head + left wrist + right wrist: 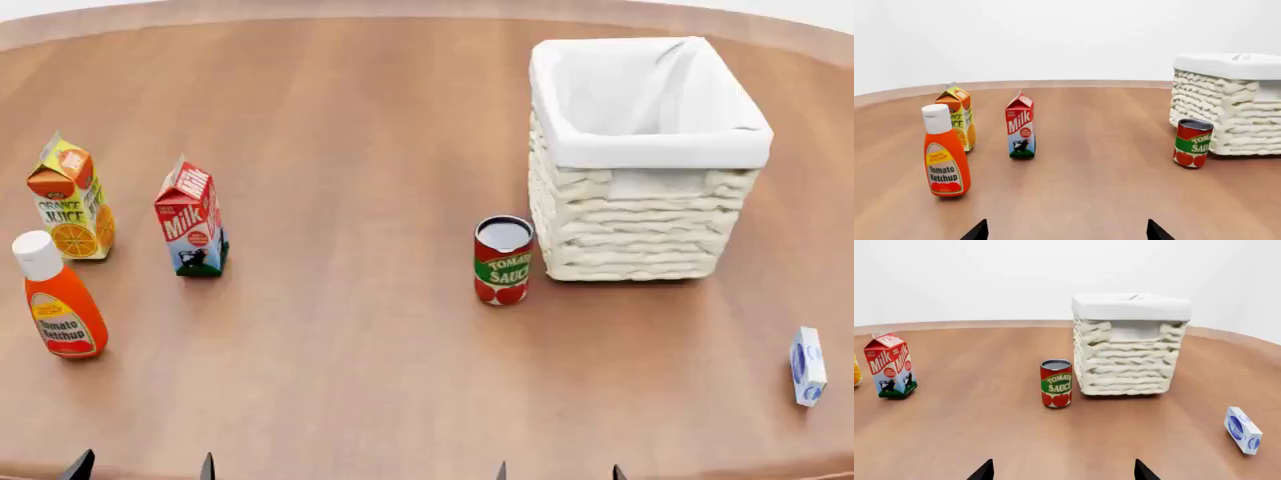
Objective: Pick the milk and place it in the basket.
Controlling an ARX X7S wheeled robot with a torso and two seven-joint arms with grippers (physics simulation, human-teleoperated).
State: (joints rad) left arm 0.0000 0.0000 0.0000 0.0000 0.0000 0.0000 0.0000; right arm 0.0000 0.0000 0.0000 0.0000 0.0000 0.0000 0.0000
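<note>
The milk (191, 218) is a small carton with a red top; it stands upright at the table's left, and shows in the left wrist view (1020, 126) and right wrist view (891, 366). The basket (645, 160), woven off-white with a white liner, stands at the right rear, and shows in the wrist views (1231, 105) (1130, 345). My left gripper (142, 468) is open and empty at the near edge, well short of the milk; its tips show in its own view (1066, 231). My right gripper (558, 472) is open and empty too (1062, 470).
An orange juice carton (71, 200) and a tomato ketchup bottle (56, 297) stand left of the milk. A tomato sauce can (503, 260) stands just left of the basket's front. A small white-blue box (806, 366) lies at the right near edge.
</note>
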